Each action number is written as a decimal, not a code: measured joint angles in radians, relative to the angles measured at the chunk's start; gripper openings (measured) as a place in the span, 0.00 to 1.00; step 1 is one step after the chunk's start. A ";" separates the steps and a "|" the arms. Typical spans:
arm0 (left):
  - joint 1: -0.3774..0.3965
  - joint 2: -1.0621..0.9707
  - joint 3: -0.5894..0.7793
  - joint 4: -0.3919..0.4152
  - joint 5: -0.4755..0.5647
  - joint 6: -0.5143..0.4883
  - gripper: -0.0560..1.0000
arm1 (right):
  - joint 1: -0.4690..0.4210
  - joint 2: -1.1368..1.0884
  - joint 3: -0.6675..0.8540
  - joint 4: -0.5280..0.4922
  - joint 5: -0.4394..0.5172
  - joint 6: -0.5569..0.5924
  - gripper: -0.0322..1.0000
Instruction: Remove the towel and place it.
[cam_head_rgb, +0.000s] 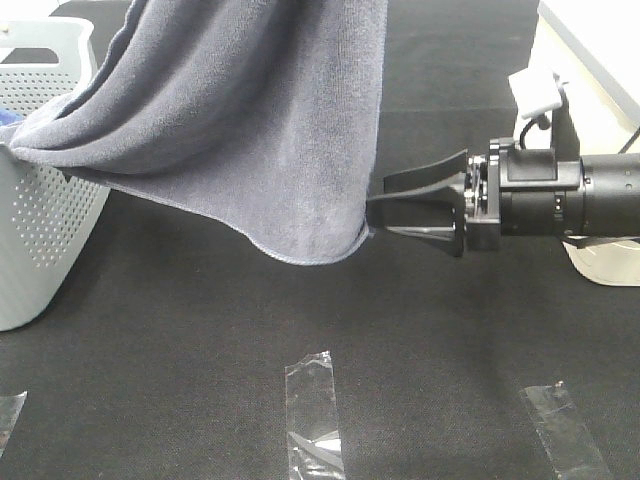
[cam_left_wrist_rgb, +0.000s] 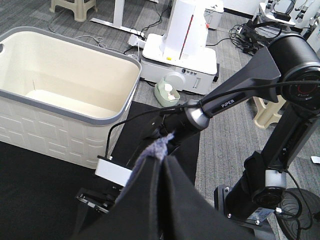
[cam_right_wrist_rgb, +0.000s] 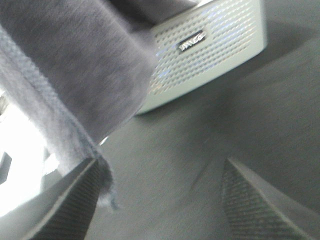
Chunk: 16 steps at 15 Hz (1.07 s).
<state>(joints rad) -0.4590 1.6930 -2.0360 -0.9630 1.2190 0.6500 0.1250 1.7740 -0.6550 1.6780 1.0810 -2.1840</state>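
Note:
The slate towel (cam_head_rgb: 250, 120) hangs from above the exterior high view, one side draped over the rim of the grey perforated basket (cam_head_rgb: 40, 230), its low corner dangling above the black table. My left gripper (cam_left_wrist_rgb: 162, 155) is shut on a bunched tuft of the towel (cam_left_wrist_rgb: 161, 145); it is above the exterior view's top edge. My right gripper (cam_head_rgb: 380, 207) reaches in from the right, level, open, its fingertips right at the towel's hanging corner. In the right wrist view the towel's hem (cam_right_wrist_rgb: 75, 115) hangs against one finger (cam_right_wrist_rgb: 70, 200) of the gripper (cam_right_wrist_rgb: 165, 200), with nothing clamped.
A bit of bright blue cloth (cam_head_rgb: 8, 118) shows inside the basket. Clear tape strips (cam_head_rgb: 310, 410) lie on the black table near the front. A white unit (cam_head_rgb: 590, 90) stands at the right. The left wrist view shows a cream bin (cam_left_wrist_rgb: 65, 85) on the table.

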 joint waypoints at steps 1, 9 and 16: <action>0.000 0.000 0.000 0.000 0.000 0.000 0.05 | 0.000 0.001 0.000 -0.026 0.013 0.031 0.67; 0.000 0.000 0.000 0.000 0.000 0.000 0.05 | 0.000 -0.043 0.000 -0.098 0.013 0.135 0.67; 0.000 0.000 0.000 -0.003 0.000 0.000 0.05 | 0.000 -0.040 0.000 -0.004 -0.012 0.119 0.67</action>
<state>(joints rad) -0.4590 1.6930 -2.0360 -0.9660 1.2190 0.6500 0.1250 1.7340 -0.6550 1.6740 1.0690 -2.0650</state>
